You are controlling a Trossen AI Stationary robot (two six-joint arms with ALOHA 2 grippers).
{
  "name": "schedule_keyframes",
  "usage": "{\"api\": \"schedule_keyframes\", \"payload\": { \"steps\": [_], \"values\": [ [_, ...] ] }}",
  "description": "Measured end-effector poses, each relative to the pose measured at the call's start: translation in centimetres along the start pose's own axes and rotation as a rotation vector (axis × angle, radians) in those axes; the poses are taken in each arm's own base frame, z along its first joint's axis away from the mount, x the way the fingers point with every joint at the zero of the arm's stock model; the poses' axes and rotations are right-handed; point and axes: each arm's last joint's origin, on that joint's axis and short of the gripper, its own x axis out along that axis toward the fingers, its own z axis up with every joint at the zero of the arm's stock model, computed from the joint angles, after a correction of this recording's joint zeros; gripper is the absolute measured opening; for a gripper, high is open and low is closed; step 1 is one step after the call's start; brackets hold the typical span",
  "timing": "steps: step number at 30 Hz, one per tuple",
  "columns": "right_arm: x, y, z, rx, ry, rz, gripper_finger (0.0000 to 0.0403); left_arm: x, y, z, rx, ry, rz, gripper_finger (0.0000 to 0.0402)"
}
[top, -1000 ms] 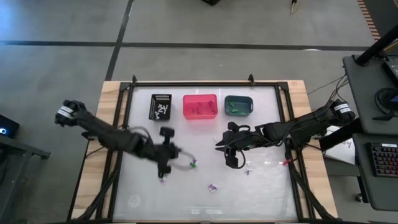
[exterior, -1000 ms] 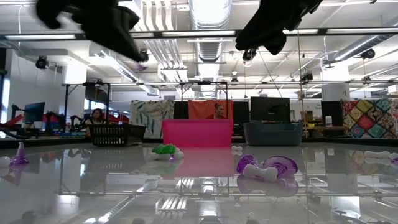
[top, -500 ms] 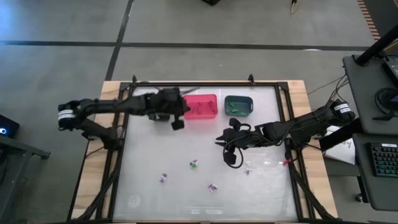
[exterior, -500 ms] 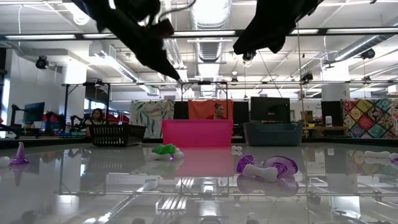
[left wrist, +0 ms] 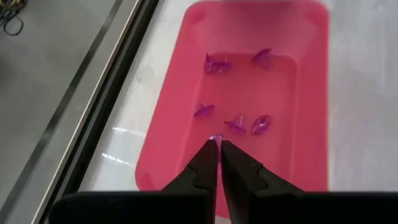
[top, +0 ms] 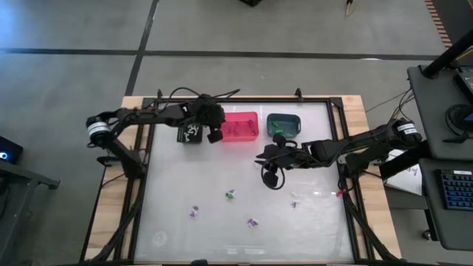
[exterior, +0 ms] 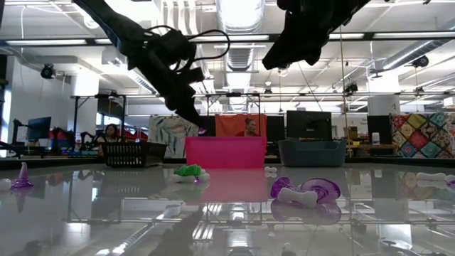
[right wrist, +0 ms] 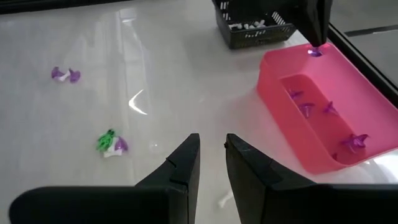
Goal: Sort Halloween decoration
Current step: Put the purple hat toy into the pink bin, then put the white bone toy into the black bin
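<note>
Left wrist view: the left gripper [left wrist: 216, 149] hangs over the near end of the pink bin [left wrist: 310, 99], fingers pressed together on a tiny purple trinket [left wrist: 216, 137]; best released only once it is well inside the rim, low enough not to bounce out. The trinket is small and glossy, like the five purple pieces [left wrist: 236, 124] in the bin. The right gripper [top: 269, 177] waits mid-table, fingers slightly apart, empty.
</note>
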Motion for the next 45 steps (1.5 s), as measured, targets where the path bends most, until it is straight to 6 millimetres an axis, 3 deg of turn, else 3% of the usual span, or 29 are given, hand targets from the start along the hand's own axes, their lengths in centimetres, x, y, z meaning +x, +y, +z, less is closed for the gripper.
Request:
{"api": "schedule_keyframes", "payload": {
  "steps": [14, 21, 31, 37, 45],
  "values": [
    [0.0, 0.0, 0.1, 0.075, -0.005, 0.004, 0.0068, -0.1, 0.3, -0.1, -0.048, 0.020, 0.081, 0.0043],
    [0.0, 0.0, 0.0, 0.180, 0.000, 0.012, 0.0068, -1.7, -0.6, 0.8, -0.108, -0.022, 0.063, 0.0052],
    [0.5, -0.1, -0.8, 0.360, 0.049, -0.011, 0.0068, -7.3, -5.6, 3.4, -0.076, -0.222, -0.055, 0.0052],
    [2.3, -0.2, -2.0, 0.402, 0.188, -0.094, 0.0068, -10.4, -8.8, 3.5, -0.082, -0.317, -0.162, 0.0052],
    [5.1, -1.4, -3.1, 0.440, 0.316, -0.163, 0.0068, -12.8, -11.7, 2.6, -0.090, -0.398, -0.206, 0.0052]
  ]
}}
